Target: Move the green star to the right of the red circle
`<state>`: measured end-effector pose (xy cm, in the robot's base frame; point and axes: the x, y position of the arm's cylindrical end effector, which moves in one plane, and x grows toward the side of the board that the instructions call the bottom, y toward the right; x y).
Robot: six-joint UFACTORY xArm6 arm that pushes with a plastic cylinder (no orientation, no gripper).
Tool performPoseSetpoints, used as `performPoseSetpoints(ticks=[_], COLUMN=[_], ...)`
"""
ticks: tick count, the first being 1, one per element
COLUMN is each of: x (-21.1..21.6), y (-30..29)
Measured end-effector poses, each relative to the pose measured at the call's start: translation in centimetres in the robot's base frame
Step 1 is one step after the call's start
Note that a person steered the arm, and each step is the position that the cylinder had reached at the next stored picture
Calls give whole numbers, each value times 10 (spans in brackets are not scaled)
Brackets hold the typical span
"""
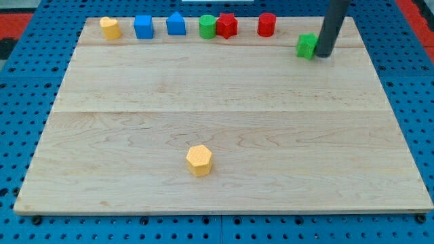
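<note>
The green star (306,46) lies near the view's top right on the wooden board (224,115). The red circle (266,24) stands at the top edge, to the star's upper left. My tip (323,54) is right against the star's right side; the dark rod rises from it to the view's top. The star sits lower and further right than the red circle, with a gap between them.
Along the top edge, from the view's left: a yellow block (110,28), a blue block (143,27), a blue block with a pointed top (175,24), a green circle (207,27) touching a red star (226,26). A yellow hexagon (199,160) lies near the bottom centre.
</note>
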<state>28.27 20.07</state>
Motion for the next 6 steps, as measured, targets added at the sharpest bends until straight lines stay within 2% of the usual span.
performPoseSetpoints(ticks=[1, 2, 3, 4, 5, 6], x=[-3, 17, 0, -17, -7, -28], y=[6, -2, -34, -43, -62, -73])
